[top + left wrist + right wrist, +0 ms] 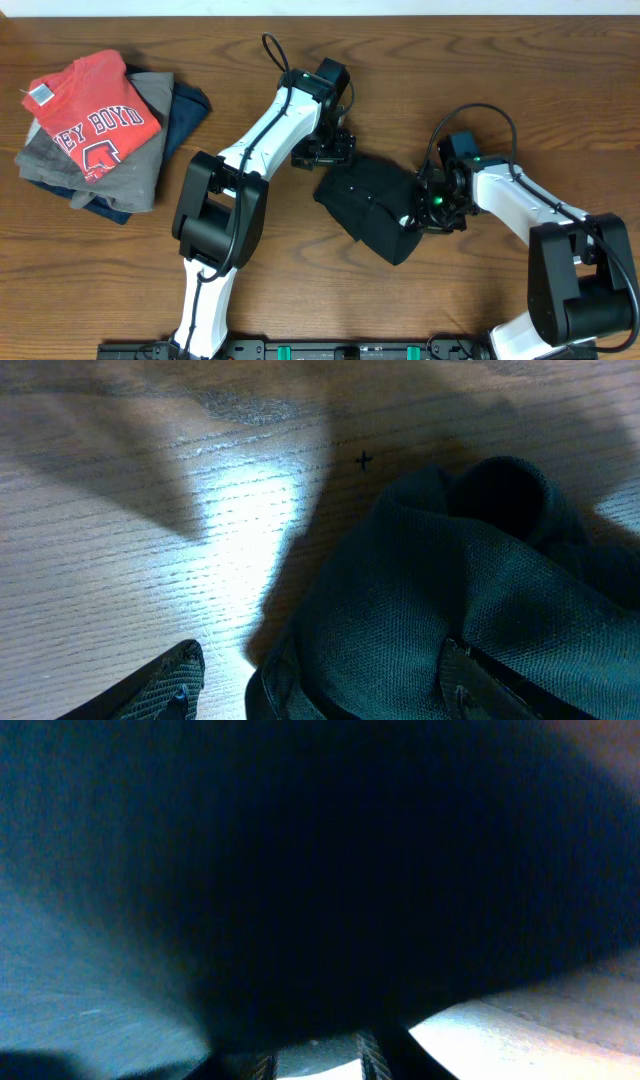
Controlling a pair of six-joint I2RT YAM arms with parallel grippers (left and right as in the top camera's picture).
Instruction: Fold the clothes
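The black T-shirt (372,205) lies bunched in a small heap at the table's middle. In the left wrist view it (480,580) fills the right half as dark woven folds. My left gripper (322,150) is at the heap's upper left edge. Its fingers (320,685) are wide open, with a fold of the shirt between them. My right gripper (425,205) is at the heap's right edge, near a small white tag (407,220). Its fingers (318,1062) are close together under dark fabric (330,870) that fills the view, and they appear shut on the shirt.
A pile of folded garments sits at the far left: a red T-shirt with white lettering (95,115) on top, grey (140,175) and navy (188,105) ones beneath. A small black cross (363,459) is marked on the wooden table (300,260).
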